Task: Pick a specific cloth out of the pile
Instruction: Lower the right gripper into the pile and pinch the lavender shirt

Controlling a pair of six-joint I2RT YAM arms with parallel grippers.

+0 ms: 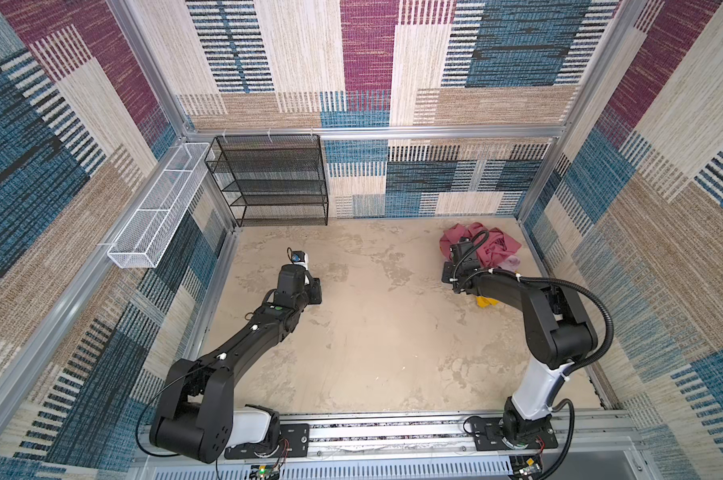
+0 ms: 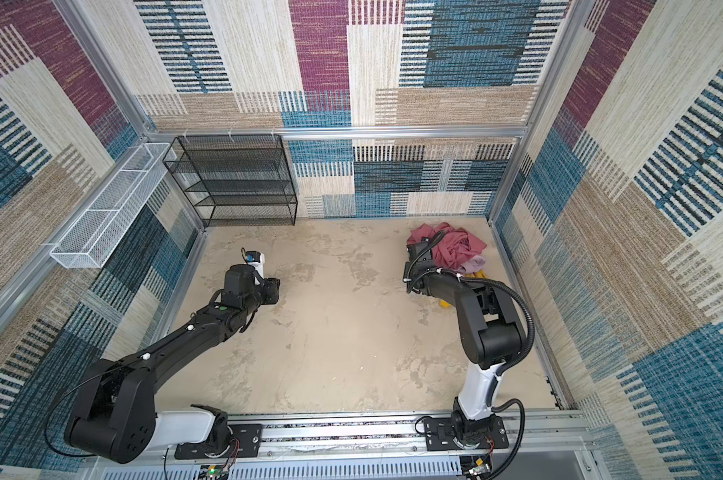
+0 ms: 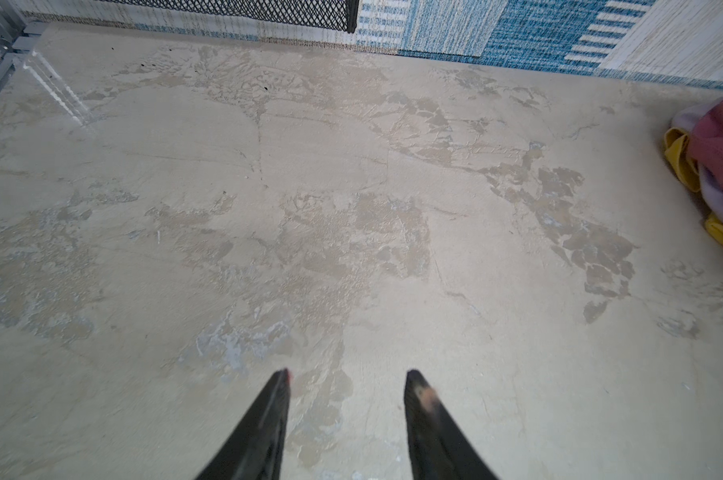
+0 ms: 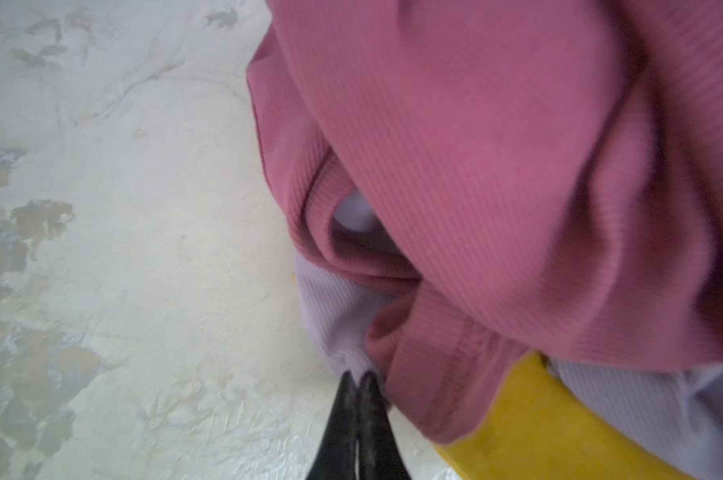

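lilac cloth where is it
Lilac cloth: far right of table in both top views, under the rose garment, over the yellow shirt; right gripper pinches it.

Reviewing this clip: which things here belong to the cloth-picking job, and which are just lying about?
Job: lilac cloth, pinched at its edge by the shut right gripper; dusty-rose garment and yellow shirt, also in the pile.
Lying about: black mesh shelf; white wire basket; left gripper, open and idle.

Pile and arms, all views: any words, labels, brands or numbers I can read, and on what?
None can be read.
Yellow garment: only plain fabric shows, no lettering in view.
Dusty-rose garment, lilac cloth: plain.
Green mark on the left arm: too small to read.
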